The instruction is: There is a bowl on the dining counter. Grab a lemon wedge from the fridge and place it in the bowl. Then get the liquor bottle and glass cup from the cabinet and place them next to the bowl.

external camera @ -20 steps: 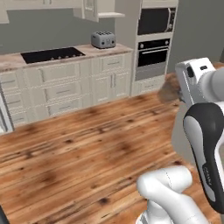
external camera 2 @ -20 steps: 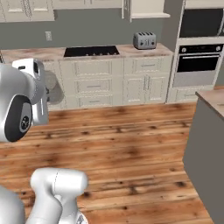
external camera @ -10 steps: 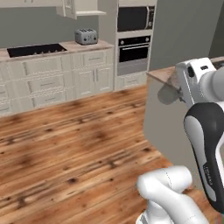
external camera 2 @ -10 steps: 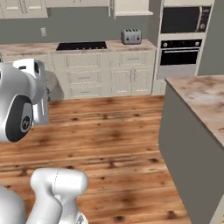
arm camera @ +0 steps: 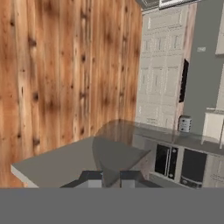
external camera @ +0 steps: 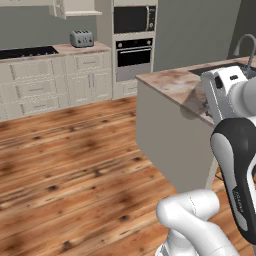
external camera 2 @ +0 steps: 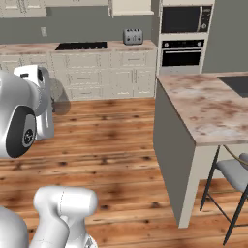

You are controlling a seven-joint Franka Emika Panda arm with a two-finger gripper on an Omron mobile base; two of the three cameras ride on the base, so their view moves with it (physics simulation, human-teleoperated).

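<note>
Between gripper [arm camera: 111,177] fingers: grey see-through glass cup [arm camera: 118,151], clamped, straight-sided, wider at rim.

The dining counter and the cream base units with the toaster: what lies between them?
Bare wood floor, seen in both base views, between the dining counter and the cream base units; the toaster stands on top.

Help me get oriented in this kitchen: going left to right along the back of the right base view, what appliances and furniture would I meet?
Black cooktop → toaster → microwave above the wall oven → dining counter → stool.
</note>
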